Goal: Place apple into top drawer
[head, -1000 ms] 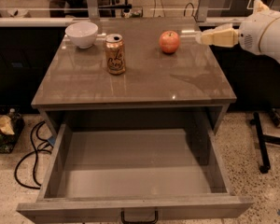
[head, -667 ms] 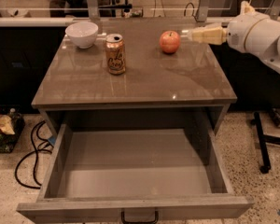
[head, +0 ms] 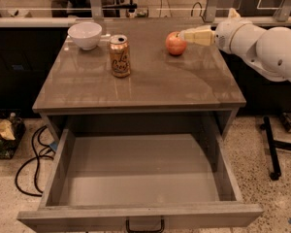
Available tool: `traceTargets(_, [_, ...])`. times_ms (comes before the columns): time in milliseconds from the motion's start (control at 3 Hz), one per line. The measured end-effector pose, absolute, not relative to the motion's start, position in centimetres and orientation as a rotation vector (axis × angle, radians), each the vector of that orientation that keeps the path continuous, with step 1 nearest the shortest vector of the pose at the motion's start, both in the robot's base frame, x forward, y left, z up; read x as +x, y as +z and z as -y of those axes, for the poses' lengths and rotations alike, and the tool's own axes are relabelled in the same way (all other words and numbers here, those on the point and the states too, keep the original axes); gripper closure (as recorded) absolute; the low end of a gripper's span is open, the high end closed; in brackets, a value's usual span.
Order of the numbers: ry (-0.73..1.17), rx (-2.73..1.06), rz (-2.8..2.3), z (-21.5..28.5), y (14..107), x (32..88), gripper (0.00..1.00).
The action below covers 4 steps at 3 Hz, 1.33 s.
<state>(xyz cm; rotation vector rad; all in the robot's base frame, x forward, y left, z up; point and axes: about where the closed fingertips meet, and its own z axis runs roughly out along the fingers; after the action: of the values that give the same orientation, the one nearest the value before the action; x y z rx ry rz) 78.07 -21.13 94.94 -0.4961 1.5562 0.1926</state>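
The red-orange apple [head: 175, 43] sits on the grey-brown cabinet top [head: 155, 81] at the back right. My gripper [head: 183, 34] comes in from the right on a white arm, and its cream fingertips reach the apple's right side. The top drawer [head: 63, 154] is pulled wide open below the top. Its flat bottom holds nothing, and a dark loop handle [head: 144, 225] shows on its front panel.
An orange-gold drink can [head: 120, 56] stands left of the apple. A white bowl [head: 85, 35] sits at the back left corner. Black cables [head: 31, 161] and a bag lie on the floor at the left. A dark stand leg [head: 270, 147] is on the floor at the right.
My gripper and arm have moved left toward the apple, from a gap beside it to its right side. The apple, can and bowl have not moved.
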Motion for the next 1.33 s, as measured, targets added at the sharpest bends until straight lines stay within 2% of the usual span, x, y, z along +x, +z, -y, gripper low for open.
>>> traceTargets(667, [0.214, -0.553, -1.646, 19.3, 92.0, 82.0, 0.00])
traceTargets(1333, [0.344, -0.565, -1.696, 16.4, 87.9, 84.0, 0.00])
